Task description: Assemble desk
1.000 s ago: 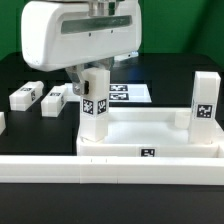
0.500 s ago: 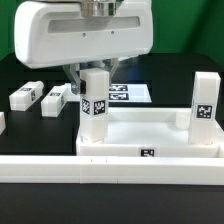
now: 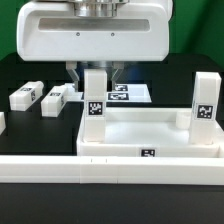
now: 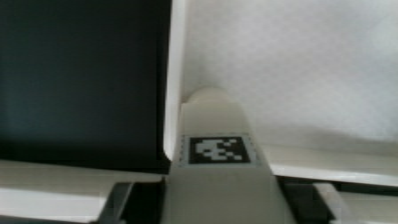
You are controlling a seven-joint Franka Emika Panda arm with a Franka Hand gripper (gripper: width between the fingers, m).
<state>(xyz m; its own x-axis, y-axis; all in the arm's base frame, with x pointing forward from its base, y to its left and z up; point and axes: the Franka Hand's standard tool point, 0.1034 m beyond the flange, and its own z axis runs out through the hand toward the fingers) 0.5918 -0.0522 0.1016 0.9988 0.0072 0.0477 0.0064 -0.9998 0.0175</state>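
Well out from the claw on the exterior view's left, the loose legs (image 3: 25, 96) lie flat on the black tabletop (image 3: 20, 65), waiting their turn. Now the claw (image 3: 95, 78) itself: jaws drawn in narrow, clamped on a leg (image 3: 95, 108) that stands upright straight beneath it, foot down at the corner socket of the top (image 3: 150, 133). Just behind the claw, the marker board (image 3: 128, 93) peeks out. I'd say we're mid-seating here, and this is the tricky bit. If the leg goes in at a slight tilt it could jam or bind in that socket. If the jaws slip on the smooth plastic, the claw turns and the leg doesn't. A hard push could also skid the whole top along the rail (image 3: 110, 170). Far off on the claw's other side, toward the exterior view's right, the standing leg (image 3: 203, 100) is planted in its corner, safely clear.
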